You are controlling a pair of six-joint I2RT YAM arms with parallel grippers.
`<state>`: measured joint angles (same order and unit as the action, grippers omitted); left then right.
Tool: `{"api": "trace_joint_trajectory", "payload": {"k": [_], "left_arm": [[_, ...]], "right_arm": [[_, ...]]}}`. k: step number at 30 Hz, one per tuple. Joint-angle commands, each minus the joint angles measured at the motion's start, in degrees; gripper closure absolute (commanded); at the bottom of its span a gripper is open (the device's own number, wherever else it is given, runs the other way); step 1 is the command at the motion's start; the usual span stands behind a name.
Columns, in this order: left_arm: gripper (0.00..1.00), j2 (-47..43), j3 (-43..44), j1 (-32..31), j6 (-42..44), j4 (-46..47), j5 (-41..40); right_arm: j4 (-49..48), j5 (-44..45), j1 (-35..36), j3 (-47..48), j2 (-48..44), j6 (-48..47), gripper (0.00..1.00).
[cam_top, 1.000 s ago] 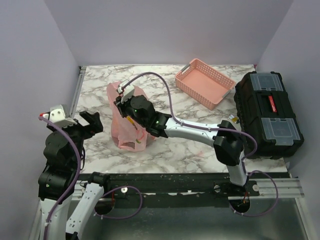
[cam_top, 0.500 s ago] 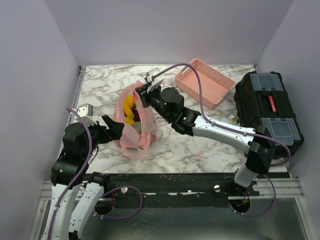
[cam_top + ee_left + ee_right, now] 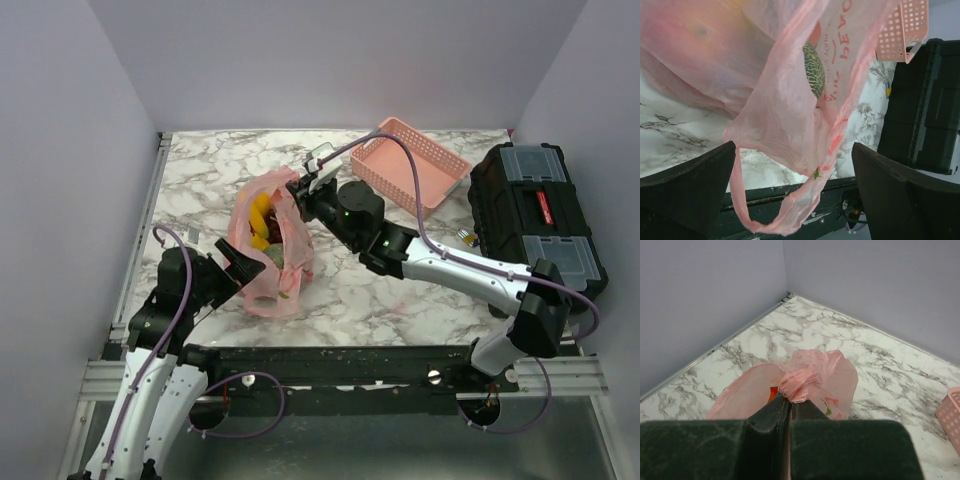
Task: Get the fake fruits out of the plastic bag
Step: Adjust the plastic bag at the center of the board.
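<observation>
White arms (image 3: 455,268) with black joints (image 3: 360,205) carry purple cables (image 3: 405,165) (green lights (image 3: 345,212), seemingly).

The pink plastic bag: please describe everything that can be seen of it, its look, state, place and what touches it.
The plastic bag is thin, crinkly, translucent pink film with red lettering and a loop handle hanging low. It stands on the marble table, its mouth gaping, with a yellow banana and a green melon visible inside. The right tool is shut on its bunched top, holding it up. The left tool is open around its lower side; contact is unclear.
</observation>
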<state>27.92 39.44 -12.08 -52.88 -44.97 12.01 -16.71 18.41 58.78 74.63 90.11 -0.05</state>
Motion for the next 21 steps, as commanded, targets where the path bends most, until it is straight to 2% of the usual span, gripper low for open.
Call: {"api": "trace_joint_trajectory", "payload": {"k": [1,5,7,8,10,13,15,17,21], "left_arm": [[0.01,3.3,-6.6,0.1,-5.8,12.6,4.2],[0.01,8.6,-8.1,0.1,-3.7,17.6,3.8],[0.05,10.6,-8.6,0.1,-2.4,19.7,4.4],[0.11,11.6,-8.9,0.1,-1.7,21.2,5.2],[0.27,13.4,-9.3,0.1,-0.7,24.8,8.5],[0.56,16.2,-7.6,0.3,2.5,26.6,10.9],[0.84,17.9,-4.7,0.8,5.4,25.8,11.5],[1.00,19.5,-1.0,2.2,8.1,24.1,11.5],[1.00,23.9,9.7,6.8,13.4,20.5,12.7]], "right_arm": [[0.1,0.3,-0.1,-1.5,-3.5,-0.1,0.99],[1.6,1.3,-0.2,-1.9,-5.1,-0.2,0.99],[1.8,2.2,-0.2,-2.8,-6.5,-0.5,0.99],[1.8,2.6,-0.2,-3.5,-7.4,-0.6,0.99],[1.8,3.6,-0.2,-4.6,-8.7,-1.1,0.99],[1.7,7.5,-0.3,-6.0,-10.2,-2.7,0.99],[2.1,9.9,-1.0,-6.5,-10.8,-3.7,0.99],[2.8,10.4,-2.8,-6.9,-11.4,-3.8,0.99],[5.1,9.7,-7.4,-5.9,-12.3,-3.0,0.99]]}}
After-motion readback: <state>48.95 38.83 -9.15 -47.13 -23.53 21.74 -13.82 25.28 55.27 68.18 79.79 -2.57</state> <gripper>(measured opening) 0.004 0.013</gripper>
